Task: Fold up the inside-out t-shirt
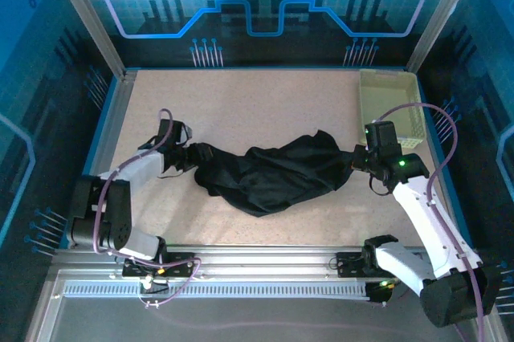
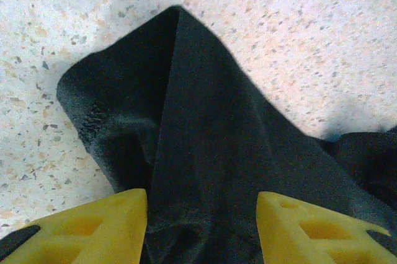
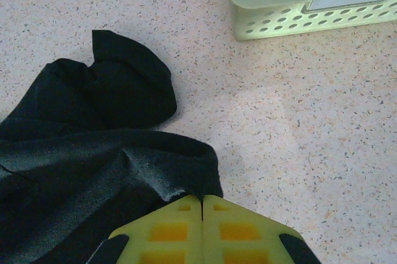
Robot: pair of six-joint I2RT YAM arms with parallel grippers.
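Black soft t-shirt [image 1: 273, 169] crumpled on speckled table [image 1: 241, 101].

Right end effector [image 3: 203, 198] clamped on an edge of the black t-shirt [image 3: 74, 171], pale green basket [image 3: 291, 19] well apart.

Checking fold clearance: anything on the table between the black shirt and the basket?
Nothing: right wrist view shows bare speckled table between the t-shirt and the basket. The right gripper is shut on the t-shirt.
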